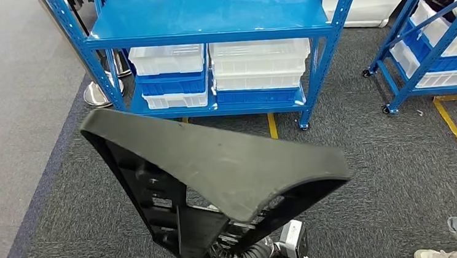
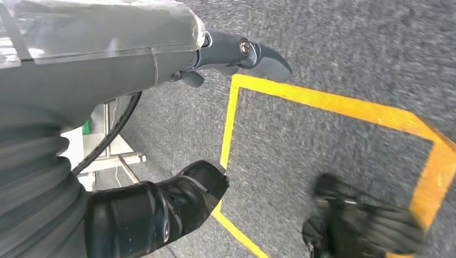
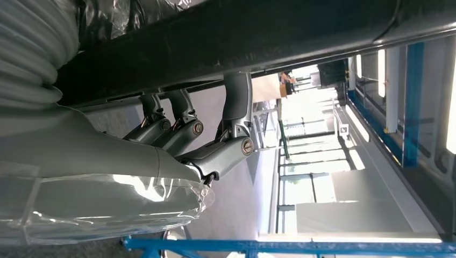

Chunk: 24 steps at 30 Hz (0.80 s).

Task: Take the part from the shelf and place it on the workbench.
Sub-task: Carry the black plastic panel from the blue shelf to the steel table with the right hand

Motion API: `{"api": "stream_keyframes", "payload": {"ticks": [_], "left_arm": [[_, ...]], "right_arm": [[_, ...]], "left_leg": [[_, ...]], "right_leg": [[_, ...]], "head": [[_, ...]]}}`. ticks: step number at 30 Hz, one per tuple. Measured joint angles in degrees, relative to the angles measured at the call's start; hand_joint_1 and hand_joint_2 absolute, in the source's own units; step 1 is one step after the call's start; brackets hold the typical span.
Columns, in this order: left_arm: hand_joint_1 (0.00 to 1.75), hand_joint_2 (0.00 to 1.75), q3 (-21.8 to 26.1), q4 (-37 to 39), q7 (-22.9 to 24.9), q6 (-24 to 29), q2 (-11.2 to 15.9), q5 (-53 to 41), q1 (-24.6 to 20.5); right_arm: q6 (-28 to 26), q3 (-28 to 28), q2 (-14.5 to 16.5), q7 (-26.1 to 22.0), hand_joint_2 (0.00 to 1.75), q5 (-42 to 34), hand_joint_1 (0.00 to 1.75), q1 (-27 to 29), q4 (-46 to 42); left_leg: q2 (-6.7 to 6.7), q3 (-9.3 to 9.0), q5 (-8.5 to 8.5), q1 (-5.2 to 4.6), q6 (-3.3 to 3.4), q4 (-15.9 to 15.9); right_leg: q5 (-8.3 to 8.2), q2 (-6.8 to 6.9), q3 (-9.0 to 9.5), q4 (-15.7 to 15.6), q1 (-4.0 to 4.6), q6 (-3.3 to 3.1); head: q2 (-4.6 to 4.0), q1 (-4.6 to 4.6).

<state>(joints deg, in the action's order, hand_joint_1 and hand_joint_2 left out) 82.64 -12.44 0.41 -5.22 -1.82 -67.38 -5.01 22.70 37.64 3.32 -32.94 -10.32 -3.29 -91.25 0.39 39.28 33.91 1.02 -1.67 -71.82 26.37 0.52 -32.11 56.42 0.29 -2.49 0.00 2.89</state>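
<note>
Carrying the part clear of the blue shelf, the right robot hand has its fingers hooked over one dark edge of the part, gripping it from beneath; this likely keeps the broad black panel raised above the carpet for transport. In the head view the part sits tilted, low and in front of the body, well apart from the shelf and its white bins. The left robot hand hangs over the floor with fingers apart, holding nothing. The tabletop is not visible, so placement is judged still ahead.
</note>
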Motion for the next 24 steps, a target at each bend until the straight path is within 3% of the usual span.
{"api": "stream_keyframes", "payload": {"ticks": [2, 3, 4, 5, 7, 9, 10, 11, 12, 14, 15, 16, 17, 18, 19, 20, 21, 22, 23, 24], "left_arm": [[0.00, 1.75, 0.0, 0.0, 0.0, 0.0, 0.0, 0.0, -0.1], [0.00, 1.75, 0.0, 0.0, 0.0, 0.0, 0.0, 0.0, -0.1], [0.00, 1.75, 0.0, 0.0, 0.0, 0.0, 0.0, -0.1, -0.2], [0.00, 1.75, 0.0, 0.0, -0.1, -0.2, 0.0, -0.2, -0.2], [0.00, 1.75, -0.2, 0.0, -0.8, -0.3, -0.4, -1.0, -0.3], [0.00, 1.75, -0.8, 0.1, -2.1, 0.6, -1.8, -2.2, -0.1], [0.00, 1.75, -1.1, 0.1, -2.5, 1.2, -2.8, -2.6, -0.1], [0.00, 1.75, -1.4, 0.1, -2.8, 1.8, -3.6, -2.9, -0.1], [0.00, 1.75, -1.7, 0.1, -2.9, 2.0, -4.2, -3.0, -0.1], [0.00, 1.75, -2.1, 0.1, -3.0, 2.0, -4.9, -3.3, 0.0], [0.00, 1.75, -2.3, 0.1, -2.9, 1.9, -5.2, -3.4, 0.0], [0.00, 1.75, -2.5, 0.1, -2.8, 1.9, -5.5, -3.5, 0.0], [0.00, 1.75, -2.7, 0.1, -2.6, 1.9, -5.6, -3.6, 0.0], [0.00, 1.75, -2.9, 0.1, -2.4, 1.9, -5.8, -3.7, 0.0], [0.00, 1.75, -2.9, 0.1, -2.3, 2.0, -5.9, -3.8, 0.0], [0.00, 1.75, -3.0, 0.1, -2.3, 2.0, -6.0, -3.9, 0.0], [0.00, 1.75, -3.1, 0.1, -2.2, 2.1, -6.2, -4.0, 0.0], [0.00, 1.75, -3.2, 0.1, -2.2, 2.2, -6.3, -4.1, 0.1], [0.00, 1.75, -3.4, 0.2, -2.1, 2.3, -6.3, -4.2, 0.2], [0.00, 1.75, -3.5, 0.2, -2.1, 2.4, -6.3, -4.3, 0.3]], "right_arm": [[0.0, 0.0, 0.0, 0.0, 1.75, 0.0, 1.75, 0.0, 0.0], [0.0, 0.0, 0.0, 0.0, 1.75, 0.0, 1.75, 0.0, 0.0], [0.0, 0.0, 0.0, -0.1, 1.75, 0.1, 1.75, 0.1, 0.0], [-0.1, 0.0, 0.0, -0.1, 1.75, 0.2, 1.75, 0.2, -0.1], [-0.9, 0.0, 0.0, -0.4, 1.75, 1.0, 1.75, 0.5, -0.3], [-1.9, 0.0, 0.0, -0.7, 1.75, 2.0, 1.75, 1.2, -0.7], [-2.2, 0.0, 0.0, -0.8, 1.75, 2.3, 1.75, 1.7, -0.9], [-2.4, 0.0, -0.1, -0.9, 1.75, 2.5, 1.75, 2.2, -1.1], [-2.5, 0.0, -0.1, -1.0, 1.75, 2.6, 1.75, 2.5, -1.3], [-2.4, -0.1, -0.2, -1.1, 1.75, 2.8, 1.75, 3.0, -1.6], [-2.4, -0.1, -0.2, -1.1, 1.75, 2.9, 1.75, 3.2, -1.8], [-2.4, -0.1, -0.3, -1.1, 1.75, 3.0, 1.75, 3.4, -1.9], [-2.4, -0.2, -0.4, -1.2, 1.75, 3.0, 1.75, 3.6, -2.0], [-2.3, -0.2, -0.4, -1.2, 1.75, 3.1, 1.75, 3.8, -2.2], [-2.3, -0.2, -0.4, -1.2, 1.75, 3.2, 1.75, 3.9, -2.4], [-2.3, -0.2, -0.5, -1.2, 1.75, 3.2, 1.75, 4.0, -2.7], [-2.3, -0.2, -0.5, -1.3, 1.75, 3.3, 1.75, 4.0, -3.1], [-2.3, -0.2, -0.5, -1.4, 1.75, 3.3, 1.75, 4.0, -3.4], [-2.4, -0.2, -0.5, -1.4, 1.75, 3.3, 1.75, 4.2, -3.7], [-2.4, -0.2, -0.5, -1.5, 1.75, 3.4, 1.75, 4.3, -3.8]], "left_leg": [[0.00, -1.77, -3.24, 0.40, -0.75, -1.6], [-0.01, -3.91, -5.01, 0.71, -1.18, 0.3], [-0.11, -6.66, -5.17, 0.88, -1.62, 3.6], [-0.27, -9.36, -4.17, 0.91, -1.54, 7.4], [-0.57, -12.18, -1.48, 0.59, -0.68, 12.2], [-0.46, -11.57, -1.96, 0.37, 0.93, 12.7], [-0.30, -10.90, -2.64, 0.30, 1.66, 12.7], [-0.09, -10.04, -3.49, 0.30, 2.36, 12.8], [0.10, -9.12, -4.36, 0.27, 2.83, 12.9], [0.32, -7.05, -6.13, -0.01, 3.28, 12.8], [0.39, -5.92, -7.03, -0.18, 3.36, 12.7], [0.45, -4.73, -7.90, -0.37, 3.40, 12.7], [0.47, -3.63, -8.70, -0.56, 3.40, 12.7], [0.46, -2.54, -9.48, -0.76, 3.37, 12.7], [0.44, -1.70, -10.18, -0.90, 3.30, 12.6], [0.39, -1.11, -10.76, -1.05, 3.16, 12.6], [0.37, -0.74, -11.40, -1.14, 2.94, 12.6], [0.38, -0.64, -12.04, -1.07, 2.67, 12.7], [0.40, -0.60, -12.72, -0.97, 2.32, 12.9], [0.42, -0.45, -13.36, -0.82, 1.96, 13.2]], "right_leg": [[-0.97, 0.21, -2.60, 1.3, -0.38, 0.48], [-1.38, 0.25, -4.00, 2.3, -0.60, 0.86], [-1.75, 0.22, -5.31, 3.2, -0.76, 1.27], [-2.05, 0.17, -6.30, 4.1, -0.80, 1.66], [-2.81, 0.15, -7.10, 4.9, -0.65, 2.44], [-3.71, 0.16, -7.25, 4.9, -0.77, 3.26], [-2.94, 0.09, -7.62, 5.2, -0.93, 3.60], [-0.92, -0.01, -8.13, 6.3, -1.11, 3.88], [2.21, -0.11, -8.69, 8.3, -1.21, 4.05], [8.31, -0.24, -9.43, 14.7, -1.17, 4.25], [9.26, -0.28, -9.39, 17.8, -1.11, 4.24], [8.67, -0.31, -8.88, 19.9, -1.06, 4.12], [7.01, -0.32, -7.77, 20.6, -1.00, 3.90], [5.18, -0.35, -5.53, 19.1, -0.85, 3.48], [4.60, -0.36, -2.11, 15.6, -0.64, 2.90], [5.18, -0.35, 2.24, 10.4, -0.28, 2.30], [6.48, -0.25, 6.11, 5.2, 0.06, 1.82], [7.76, -0.17, 8.71, 1.3, 0.38, 1.52], [8.19, -0.10, 9.87, -1.0, 0.65, 1.36], [7.80, 0.00, 9.64, -1.6, 0.62, 1.17]], "head": [[0.00, 0.00], [0.00, -0.01], [0.01, -0.06], [0.01, -0.05], [0.01, 0.04], [0.00, 0.17], [0.01, 0.18], [0.01, 0.21], [0.01, 0.25], [0.01, 0.35], [0.01, 0.39], [0.00, 0.40], [0.00, 0.41], [0.00, 0.39], [0.00, 0.37], [0.00, 0.39], [0.00, 0.34], [0.00, 0.36], [0.01, 0.40], [0.01, 0.44]]}}
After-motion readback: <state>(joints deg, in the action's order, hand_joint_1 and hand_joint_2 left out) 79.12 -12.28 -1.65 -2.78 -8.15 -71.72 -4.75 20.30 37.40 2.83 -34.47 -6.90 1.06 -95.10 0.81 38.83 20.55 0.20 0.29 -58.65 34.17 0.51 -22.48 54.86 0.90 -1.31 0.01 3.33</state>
